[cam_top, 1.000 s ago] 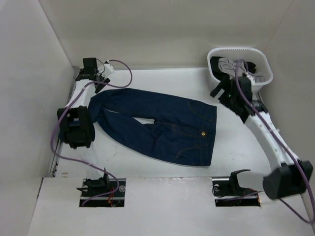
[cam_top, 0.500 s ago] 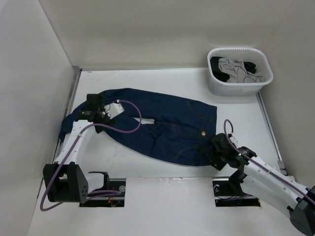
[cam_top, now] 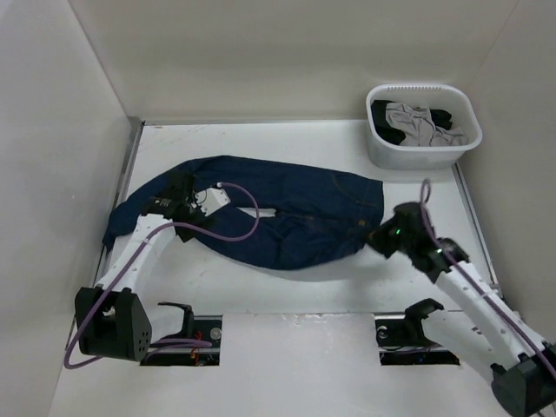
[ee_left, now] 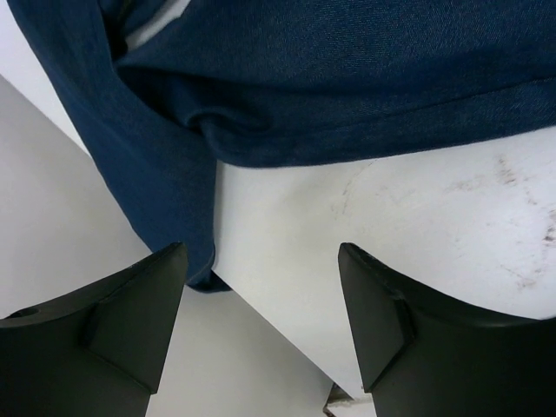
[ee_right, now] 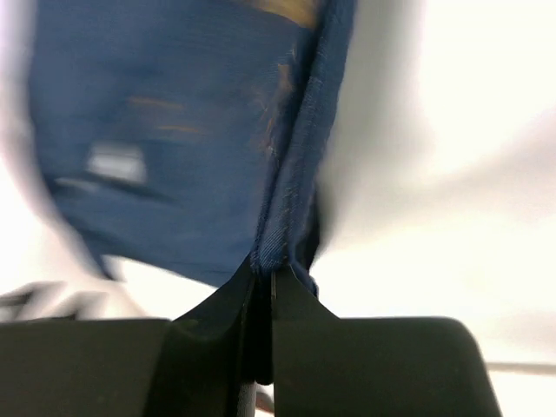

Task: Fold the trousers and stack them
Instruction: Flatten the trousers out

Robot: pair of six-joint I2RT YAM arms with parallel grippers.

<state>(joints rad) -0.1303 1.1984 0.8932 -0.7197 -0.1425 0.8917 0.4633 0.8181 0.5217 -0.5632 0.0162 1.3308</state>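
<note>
The trousers [cam_top: 287, 213] are dark blue denim, lying across the middle of the table with the legs toward the left. My right gripper [cam_top: 380, 236] is at their right, waist end. In the right wrist view it [ee_right: 263, 274] is shut on a folded denim edge [ee_right: 291, 174], which rises straight out of the jaws. My left gripper [cam_top: 174, 193] hovers over the leg end and is open. In the left wrist view its fingers [ee_left: 262, 252] stand wide apart over bare table, with the leg fabric [ee_left: 287, 78] just ahead and nothing between them.
A white plastic basket [cam_top: 419, 89] with grey and black clothes [cam_top: 415, 120] stands at the back right corner. White walls close in the table at the left, back and right. Two cut-outs in the near shelf hold the arm bases [cam_top: 182, 328].
My right gripper has shut on the waist edge and drawn the near waist corner back and up, so the trousers look narrower. My left arm came from the back corner to the legs.
</note>
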